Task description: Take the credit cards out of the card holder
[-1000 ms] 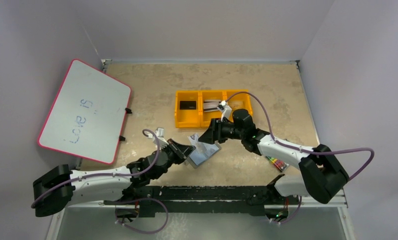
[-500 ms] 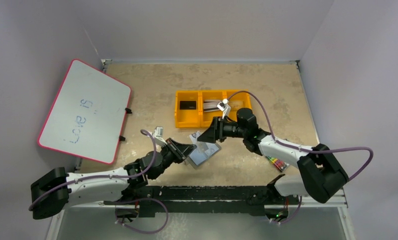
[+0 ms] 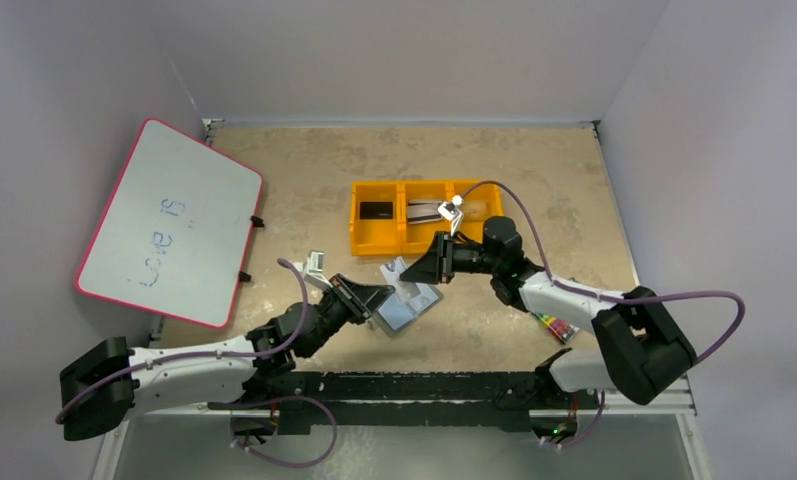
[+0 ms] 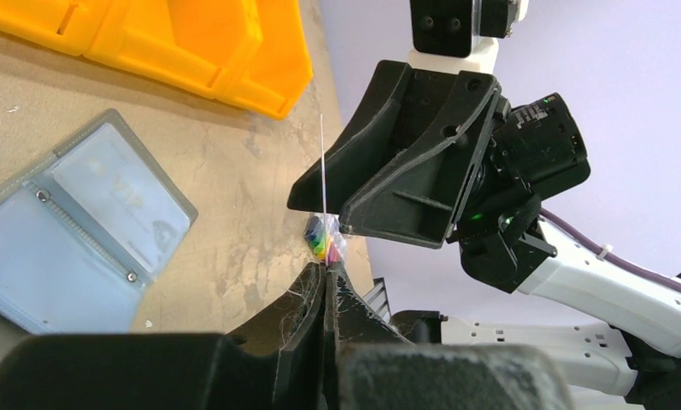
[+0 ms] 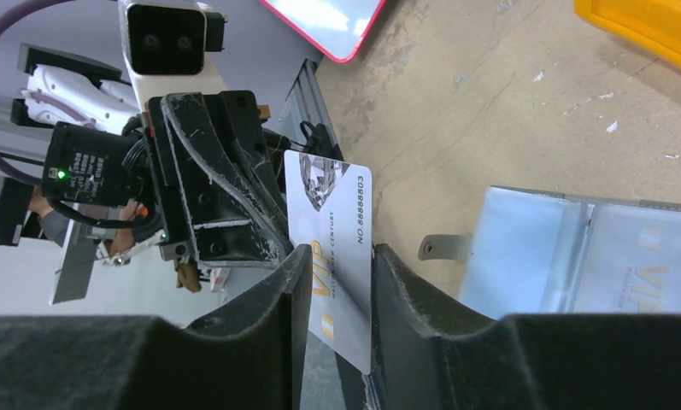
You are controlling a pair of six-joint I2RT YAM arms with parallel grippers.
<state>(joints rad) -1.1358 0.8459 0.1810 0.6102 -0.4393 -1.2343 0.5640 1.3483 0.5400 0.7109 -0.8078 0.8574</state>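
Note:
The card holder [image 3: 411, 307] lies open on the table, pale blue-grey inside; a pale card shows in one pocket [image 4: 119, 198]. My left gripper [image 3: 377, 297] is shut on a pale credit card with gold "VIP" [image 5: 330, 224] and holds it upright above the table, edge-on in the left wrist view [image 4: 322, 171]. My right gripper [image 5: 332, 256] faces it with its jaws apart around the card's other end, the card leaning on one finger. A black card [image 3: 376, 210] and a silver striped card [image 3: 424, 211] lie in the yellow bin.
The yellow three-part bin [image 3: 374, 246] stands behind the grippers. A pack of coloured crayons [image 3: 554, 327] lies by the right arm. A pink-rimmed whiteboard [image 3: 169, 220] leans at the left wall.
The right gripper has risen a little and turned, and the left arm has shifted slightly. The card stays between the two grippers.

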